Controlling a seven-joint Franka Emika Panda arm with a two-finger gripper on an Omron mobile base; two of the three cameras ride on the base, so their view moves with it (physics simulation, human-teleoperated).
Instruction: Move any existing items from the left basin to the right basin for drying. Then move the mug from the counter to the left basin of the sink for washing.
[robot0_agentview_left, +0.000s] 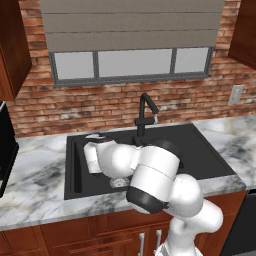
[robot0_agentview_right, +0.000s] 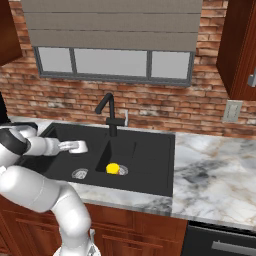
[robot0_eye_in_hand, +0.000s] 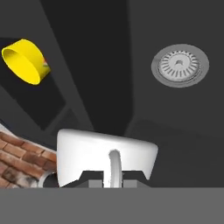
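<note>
The white mug (robot0_eye_in_hand: 107, 155) hangs over the left basin (robot0_eye_in_hand: 131, 100) of the black sink (robot0_agentview_right: 150, 185), its handle between my fingertips. My gripper (robot0_eye_in_hand: 113, 181) is shut on that handle. From the base the mug (robot0_agentview_right: 78, 146) (robot0_agentview_left: 91, 157) shows at the end of my hand, with the gripper (robot0_agentview_right: 67, 146) just behind it, above the left basin's silver drain (robot0_agentview_right: 80, 173). The yellow cup-like item (robot0_agentview_right: 113, 168) (robot0_eye_in_hand: 24, 61) lies on its side in the right basin (robot0_agentview_right: 145, 160), next to that basin's drain (robot0_agentview_right: 123, 171).
A black gooseneck faucet (robot0_agentview_right: 109, 112) (robot0_agentview_left: 145, 112) rises behind the divider between the basins. White marble counter (robot0_agentview_right: 215, 170) (robot0_agentview_left: 35, 172) runs on both sides of the sink. A black appliance (robot0_agentview_left: 5, 150) stands at the far left. The brick wall and window lie behind.
</note>
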